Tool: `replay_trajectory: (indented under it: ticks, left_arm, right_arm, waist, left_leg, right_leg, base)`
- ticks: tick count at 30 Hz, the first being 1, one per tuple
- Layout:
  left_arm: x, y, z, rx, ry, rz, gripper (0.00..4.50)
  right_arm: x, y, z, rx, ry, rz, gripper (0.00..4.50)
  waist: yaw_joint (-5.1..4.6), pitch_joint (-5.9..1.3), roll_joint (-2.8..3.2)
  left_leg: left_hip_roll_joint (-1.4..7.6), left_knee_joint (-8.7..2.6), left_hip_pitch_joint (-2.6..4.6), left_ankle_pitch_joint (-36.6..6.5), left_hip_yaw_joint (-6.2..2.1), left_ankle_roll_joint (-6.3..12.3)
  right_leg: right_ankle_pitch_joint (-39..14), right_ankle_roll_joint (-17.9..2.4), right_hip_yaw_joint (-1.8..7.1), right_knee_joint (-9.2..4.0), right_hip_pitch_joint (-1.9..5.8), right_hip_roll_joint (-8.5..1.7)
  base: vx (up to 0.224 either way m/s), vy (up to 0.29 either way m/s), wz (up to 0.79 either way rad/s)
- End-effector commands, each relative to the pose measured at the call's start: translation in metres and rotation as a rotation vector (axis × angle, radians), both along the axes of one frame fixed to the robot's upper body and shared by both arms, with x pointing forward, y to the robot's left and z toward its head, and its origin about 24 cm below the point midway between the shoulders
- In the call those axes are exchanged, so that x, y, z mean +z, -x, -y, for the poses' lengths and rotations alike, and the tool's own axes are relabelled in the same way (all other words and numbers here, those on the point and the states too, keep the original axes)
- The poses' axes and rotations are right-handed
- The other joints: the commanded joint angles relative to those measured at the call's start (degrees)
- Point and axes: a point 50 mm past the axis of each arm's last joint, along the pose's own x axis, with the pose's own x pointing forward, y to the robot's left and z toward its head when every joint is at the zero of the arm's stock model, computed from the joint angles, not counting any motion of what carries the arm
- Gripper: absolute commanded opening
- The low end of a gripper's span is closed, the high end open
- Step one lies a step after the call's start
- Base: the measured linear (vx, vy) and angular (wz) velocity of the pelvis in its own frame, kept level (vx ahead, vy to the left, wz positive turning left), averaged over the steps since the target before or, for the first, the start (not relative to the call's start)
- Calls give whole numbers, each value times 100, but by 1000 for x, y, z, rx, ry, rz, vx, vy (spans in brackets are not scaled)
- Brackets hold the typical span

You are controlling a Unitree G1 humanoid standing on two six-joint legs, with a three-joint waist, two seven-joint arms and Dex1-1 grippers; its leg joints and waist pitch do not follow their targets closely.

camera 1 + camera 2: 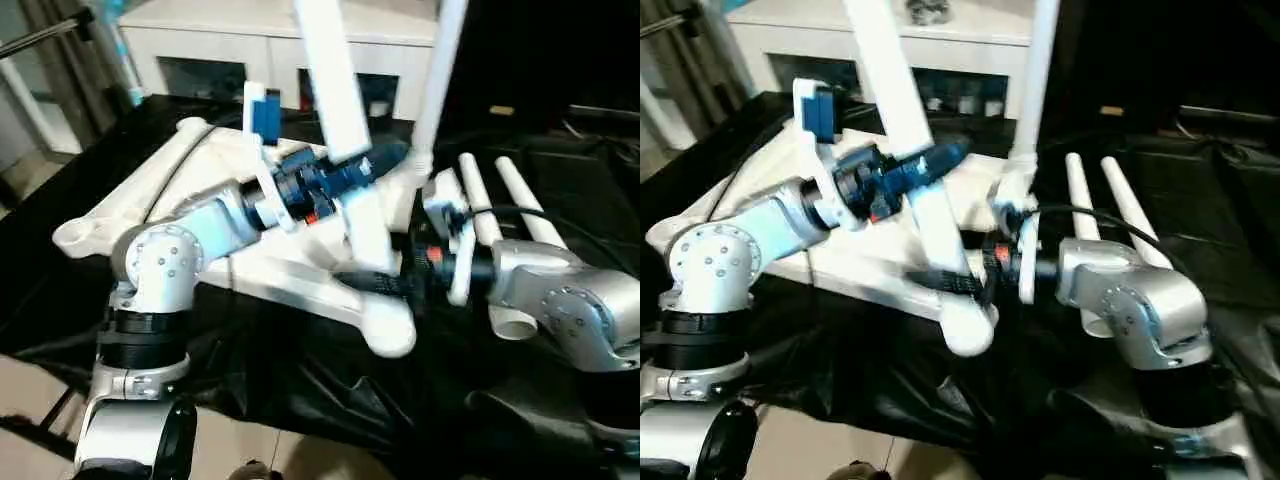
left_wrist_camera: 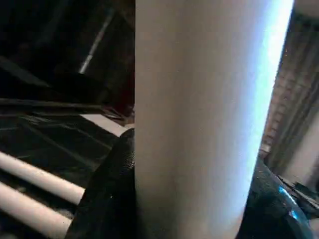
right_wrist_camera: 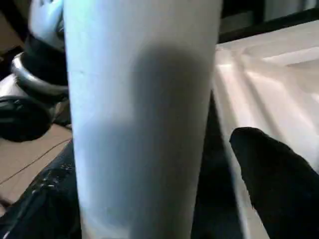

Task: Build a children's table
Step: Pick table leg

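The white tabletop [image 1: 200, 165] lies upside down on a black cloth. One white leg [image 1: 335, 90] stands tilted in the near corner socket [image 1: 390, 330]. My left gripper [image 1: 385, 160] is shut on this leg at mid-height, and black fingers [image 2: 107, 199] press its sides [image 2: 199, 124]. My right gripper [image 1: 380, 280] sits low around the same leg [image 3: 139, 124], open, with one finger [image 3: 279, 174] standing apart from the tube. A second leg [image 1: 440, 70] stands upright in a far corner. Two more legs [image 1: 478, 205] [image 1: 530, 210] lie side by side on the cloth at the right.
A white cabinet [image 1: 220, 40] with glass doors stands behind the work. The black cloth [image 1: 300, 390] hangs over the near edge, with bare floor [image 1: 30, 390] below at the left. My silver forearms [image 1: 170, 255] [image 1: 570, 300] reach in from both sides.
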Motion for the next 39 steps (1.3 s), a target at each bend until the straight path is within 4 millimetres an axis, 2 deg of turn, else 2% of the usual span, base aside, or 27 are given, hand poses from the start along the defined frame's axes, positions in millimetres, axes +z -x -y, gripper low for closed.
replay_trajectory:
  ticks: [1,3,5,6,7,8,15,17,19,20,21,26,27,28,29,30,32,33,34,35,36,37,39]
  left_arm:
    - [14,13,5,-158,69,61,182]
    - [14,13,4,-170,66,66,182]
    - [13,12,4,-171,66,63,182]
    - [13,11,4,-169,65,62,182]
    - [13,11,5,-168,64,56,182]
    - [12,10,5,-159,60,56,182]
    - [10,10,2,-149,72,53,182]
    - [10,9,3,-142,82,48,182]
    - [9,2,5,-50,70,42,182]
    - [9,-3,5,0,63,39,217]
    - [8,-5,4,30,61,30,252]
    - [7,-5,0,89,73,34,272]
    - [4,-9,1,170,30,40,295]
    - [1,-13,3,239,-12,33,295]
    - [-1,-15,4,287,-40,29,295]
    - [-3,-16,5,316,-61,20,295]
    - [-7,-19,9,395,-126,2,296]
    - [-10,-22,11,455,-169,-13,296]
    - [-12,-24,12,504,-203,-20,296]
    - [-12,-24,12,518,-213,-19,277]
    - [-16,-30,10,649,-264,-54,266]
    - [-16,-30,10,649,-264,-54,259]
    - [-15,-35,9,761,-249,-88,247]
  right_arm:
    - [-8,0,9,-32,48,-43,380]
    - [-7,2,8,-9,40,-47,359]
    - [-6,2,8,-2,38,-49,342]
    - [-6,2,8,-1,39,-50,342]
    - [-7,2,8,-1,38,-53,331]
    - [-8,2,8,-2,37,-57,320]
    - [-10,5,3,1,28,-72,266]
    - [-8,3,1,-10,9,-72,255]
    - [-8,2,-1,-27,2,-69,232]
    - [-8,2,-3,-35,-5,-66,229]
    - [-9,1,-5,-50,-14,-62,214]
    - [-10,-6,-11,-155,-35,-59,193]
    - [-9,-9,-12,-188,-31,-36,190]
    - [-8,-12,-13,-216,-33,-26,190]
    - [-7,-14,-14,-235,-34,-21,190]
    - [-6,-15,-15,-253,-37,-10,190]
    - [-3,-19,-16,-295,-43,9,189]
    - [-2,-21,-18,-317,-49,19,189]
    - [0,-22,-19,-335,-56,27,189]
    - [0,-22,-20,-339,-58,27,189]
    - [1,-24,-23,-366,-65,35,189]
    - [1,-24,-23,-366,-65,35,189]
    - [1,-25,-25,-384,-65,42,189]
  waist:
    - [5,-397,-68]
    - [14,-394,-49]
    - [13,-399,-55]
    - [18,-398,-35]
    - [18,-399,-42]
    - [29,-403,-78]
    - [55,-407,-89]
    - [50,-404,-52]
    - [59,-406,-56]
    - [56,-401,-85]
    - [61,-406,-86]
    - [47,-417,-76]
    - [33,-417,-89]
    - [32,-410,-39]
    - [20,-409,-62]
    - [36,-411,-32]
    - [22,-409,-70]
    - [27,-414,-61]
    - [35,-407,-104]
    - [40,-407,-89]
    - [28,-407,-87]
    - [14,-403,-90]
    - [15,-404,-103]
  left_leg:
    - [213,-314,113,-353,-90,108]
    - [210,-312,111,-358,-91,106]
    - [211,-311,115,-361,-89,96]
    - [204,-308,107,-361,-90,90]
    - [208,-312,110,-355,-95,81]
    - [205,-312,110,-326,-92,91]
    - [209,-307,103,-243,-86,126]
    - [208,-306,104,-287,-87,109]
    - [210,-310,102,-302,-92,84]
    - [210,-315,100,-300,-92,76]
    - [208,-311,107,-295,-88,65]
    - [211,-318,98,-223,-97,43]
    - [231,-326,103,-221,-104,33]
    - [219,-318,101,-231,-101,19]
    - [219,-320,104,-279,-95,-7]
    - [218,-319,118,-313,-99,-32]
    - [226,-330,111,-307,-98,-54]
    - [232,-334,113,-311,-108,-82]
    - [223,-334,106,-298,-101,-63]
    - [218,-330,103,-280,-100,-57]
    - [225,-332,103,-274,-102,-72]
    - [227,-333,98,-267,-100,-84]
    - [208,-321,88,-218,-91,-62]
  right_leg:
    - [38,-1069,287,-448,306,-545]
    - [-26,-1047,288,-451,296,-542]
    - [-56,-1037,288,-455,293,-541]
    - [-56,-1034,287,-465,294,-542]
    - [-48,-1035,286,-456,294,-540]
    - [-18,-1039,287,-446,300,-543]
    - [24,-1005,287,-437,288,-543]
    - [-34,-1001,283,-454,277,-545]
    - [-53,-1011,284,-457,285,-549]
    - [-36,-1005,284,-459,292,-548]
    - [-37,-1001,284,-457,286,-550]
    - [97,-1002,282,-429,284,-552]
    - [155,-988,282,-428,285,-558]
    - [140,-981,282,-431,276,-555]
    - [106,-948,291,-451,287,-556]
    - [45,-929,293,-450,275,-553]
    - [85,-912,292,-451,284,-551]
    - [79,-889,289,-433,289,-555]
    - [57,-866,294,-441,298,-559]
    - [35,-864,296,-447,294,-567]
    - [21,-841,294,-447,287,-558]
    - [55,-852,291,-440,286,-550]
    - [124,-860,298,-453,294,-548]
  base:
    - [0,0,0]
    - [0,0,0]
    - [0,0,0]
    - [0,0,0]
    - [0,0,0]
    - [0,0,0]
    - [0,0,0]
    - [0,0,0]
    - [0,0,0]
    - [0,0,0]
    - [0,0,0]
    - [0,0,0]
    - [0,0,0]
    - [0,0,0]
    - [0,0,0]
    - [0,0,0]
    - [0,0,0]
    - [0,0,0]
    - [0,0,0]
    - [0,0,0]
    - [0,0,0]
    - [0,0,0]
    - [0,0,0]
